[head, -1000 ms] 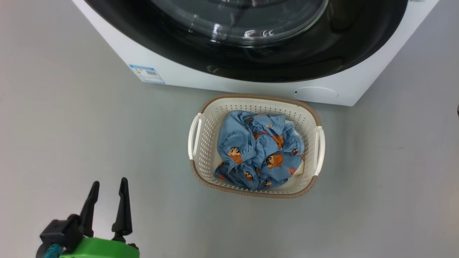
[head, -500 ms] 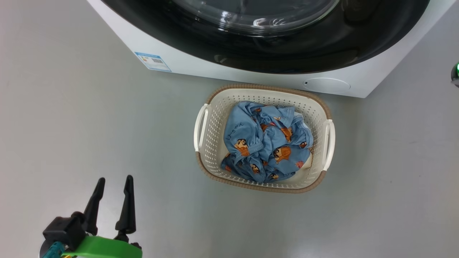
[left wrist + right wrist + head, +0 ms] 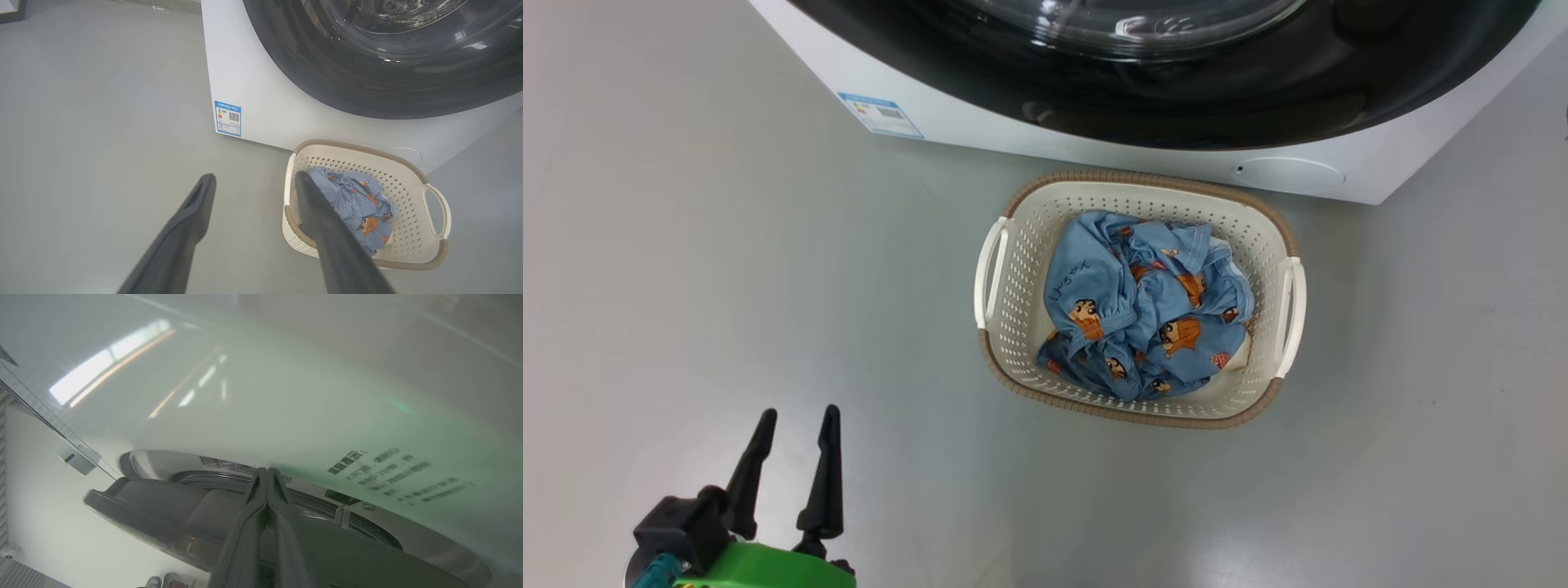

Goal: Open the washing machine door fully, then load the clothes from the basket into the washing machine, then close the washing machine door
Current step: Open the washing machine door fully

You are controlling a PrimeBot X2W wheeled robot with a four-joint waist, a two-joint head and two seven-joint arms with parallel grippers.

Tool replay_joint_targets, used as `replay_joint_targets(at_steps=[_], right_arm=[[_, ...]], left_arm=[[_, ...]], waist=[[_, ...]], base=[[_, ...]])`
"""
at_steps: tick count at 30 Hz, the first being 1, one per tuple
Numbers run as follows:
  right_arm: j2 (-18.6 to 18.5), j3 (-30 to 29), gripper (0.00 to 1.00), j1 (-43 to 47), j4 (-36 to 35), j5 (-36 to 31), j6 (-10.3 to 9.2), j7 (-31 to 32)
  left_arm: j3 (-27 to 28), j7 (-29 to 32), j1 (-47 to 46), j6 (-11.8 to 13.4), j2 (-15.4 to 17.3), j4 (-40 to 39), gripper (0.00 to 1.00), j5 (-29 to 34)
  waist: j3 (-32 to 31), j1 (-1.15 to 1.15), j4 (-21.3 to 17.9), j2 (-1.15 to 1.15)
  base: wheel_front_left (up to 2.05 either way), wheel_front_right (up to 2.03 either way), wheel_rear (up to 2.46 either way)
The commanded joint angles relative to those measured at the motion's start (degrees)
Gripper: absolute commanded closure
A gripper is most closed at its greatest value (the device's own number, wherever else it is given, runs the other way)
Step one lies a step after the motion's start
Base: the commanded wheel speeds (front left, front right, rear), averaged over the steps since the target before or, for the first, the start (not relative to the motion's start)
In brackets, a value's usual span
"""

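Head view: we list the washing machine (image 3: 1094, 159), white, running across the top; its door (image 3: 1258, 114) has a glossy black rim and a clear glass centre, and from here we cannot tell whether it is latched or ajar. A blue label sticker (image 3: 880, 114) sits at the machine's lower front corner on the robot's left. The basket (image 3: 1019, 327), cream with a brown rim and white handles, stands on the grey floor (image 3: 686, 286) just in front of the machine, below the door. The clothes (image 3: 1143, 318), light blue with orange-brown figures, lie bunched inside the basket. The left gripper (image 3: 799, 411) hangs over bare floor well out from the machine's front, on the sticker's side, fingers spread wide and holding nothing. Left wrist view: we note its two dark fingers (image 3: 196, 204) parted and empty, pointing toward the machine's sticker corner, with the basket and clothes at the machine's foot. Right wrist view: the right gripper (image 3: 267, 471) has its fingers pressed flat together with nothing between them, tips at the machine's white panel where the door's dark grey edge stands. Blurred printed text (image 3: 392, 473) marks that panel. We cannot tell whether the tips touch.
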Motion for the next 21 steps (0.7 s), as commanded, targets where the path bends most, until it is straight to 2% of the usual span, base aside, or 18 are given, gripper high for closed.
replay_joint_targets(at_steps=[1,21], right_arm=[[-0.4,1.1,1.0,-1.1,-1.2,-0.4,0.1,0.8],[-2.8,5.2,1.0,-7.9,2.7,-1.2,0.1,6.4]], left_arm=[[1.8,-0.4,0.7,-0.1,1.0,-1.0,0.0,-0.3],[1.8,-0.4,1.3,-0.1,1.1,-1.5,0.0,2.6]], waist=[[0.5,0.0,0.3,0.0],[2.8,0.0,1.3,0.0]], base=[[0.0,0.0,0.0],[0.0,0.0,0.0]])
